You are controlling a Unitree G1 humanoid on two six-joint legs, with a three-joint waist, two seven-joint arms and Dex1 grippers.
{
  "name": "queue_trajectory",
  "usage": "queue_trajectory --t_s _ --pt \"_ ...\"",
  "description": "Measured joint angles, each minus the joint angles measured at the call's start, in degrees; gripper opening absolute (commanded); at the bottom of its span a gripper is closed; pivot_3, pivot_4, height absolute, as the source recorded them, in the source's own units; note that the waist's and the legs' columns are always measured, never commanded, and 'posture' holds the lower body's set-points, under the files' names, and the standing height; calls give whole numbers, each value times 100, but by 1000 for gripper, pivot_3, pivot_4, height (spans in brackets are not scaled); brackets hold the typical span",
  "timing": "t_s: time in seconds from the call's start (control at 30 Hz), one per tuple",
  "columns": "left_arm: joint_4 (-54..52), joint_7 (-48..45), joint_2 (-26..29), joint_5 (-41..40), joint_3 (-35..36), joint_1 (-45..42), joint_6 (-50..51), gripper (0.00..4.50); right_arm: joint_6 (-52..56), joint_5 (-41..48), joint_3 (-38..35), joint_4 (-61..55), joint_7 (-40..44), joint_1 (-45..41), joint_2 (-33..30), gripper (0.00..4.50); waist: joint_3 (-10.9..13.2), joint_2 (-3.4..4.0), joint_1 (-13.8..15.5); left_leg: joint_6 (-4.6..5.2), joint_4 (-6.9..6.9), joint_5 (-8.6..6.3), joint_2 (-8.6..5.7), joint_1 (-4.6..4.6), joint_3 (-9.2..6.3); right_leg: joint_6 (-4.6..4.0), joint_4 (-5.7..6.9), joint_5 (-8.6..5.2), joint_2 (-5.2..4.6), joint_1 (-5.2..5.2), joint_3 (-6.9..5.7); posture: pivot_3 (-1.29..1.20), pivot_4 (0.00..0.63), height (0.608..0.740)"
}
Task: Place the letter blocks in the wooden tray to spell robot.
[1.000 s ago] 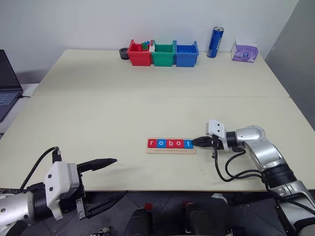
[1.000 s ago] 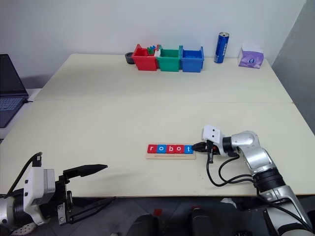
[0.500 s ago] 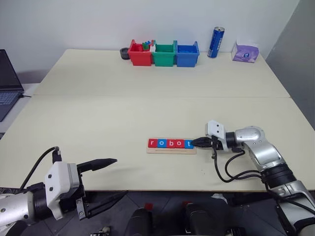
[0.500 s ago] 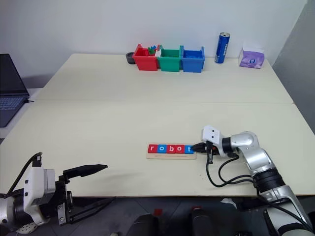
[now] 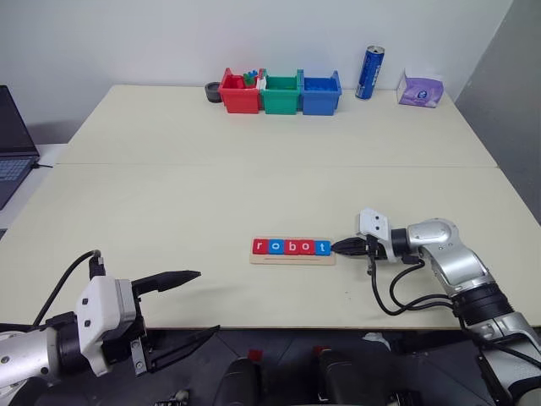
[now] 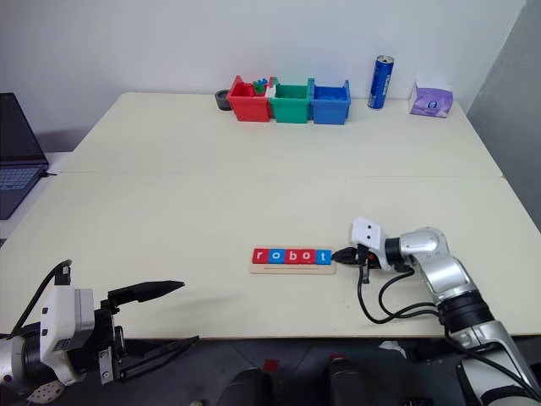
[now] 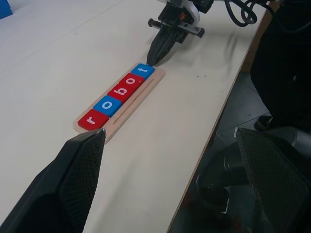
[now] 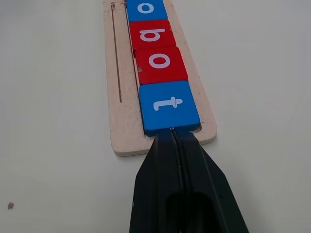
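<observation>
The wooden tray (image 5: 292, 257) lies near the table's front middle. In it the letter blocks (image 5: 292, 246) sit side by side and read r, o, b, o, t: red, blue, red, red, blue. My right gripper (image 8: 172, 135) is shut with nothing in it, and its tip meets the outer edge of the blue t block (image 8: 168, 106) at the tray's right end. My right gripper (image 5: 339, 247) points left along the row. My left gripper (image 5: 193, 308) hangs open and holds nothing at the front left, past the table's front edge and well away from the tray (image 7: 127, 109).
Red (image 5: 239, 93), green (image 5: 281, 93) and blue bins (image 5: 321, 93) line the back edge, with a small black ring (image 5: 212, 91) beside the red bin. To their right stand a blue can (image 5: 369, 73) and a tissue pack (image 5: 420, 88). A laptop (image 5: 13, 144) sits far left.
</observation>
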Motion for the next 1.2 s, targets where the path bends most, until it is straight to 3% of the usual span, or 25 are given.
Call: queue_trajectory --t_s 0.43,0.87,1.2 --pt "-2 31 -2 3 0 78 -1 4500 -405 -442 148 75 -144 -196 15 23 0 0 0 0 0 0 0 0 1 0 0 0 0 0 0 0 150 740" --pt "55 5 -1 101 -1 -51 -16 4500 -20 -462 130 -394 -116 -227 -138 23 0 0 1 0 0 0 0 0 0 -1 0 0 -1 0 -1 0 150 740" --pt "148 6 1 114 -103 -212 -11 4500 -214 -739 336 -194 -630 -272 257 23 -3 -2 1 0 0 0 1 2 1 -1 0 0 -1 0 0 0 150 740"
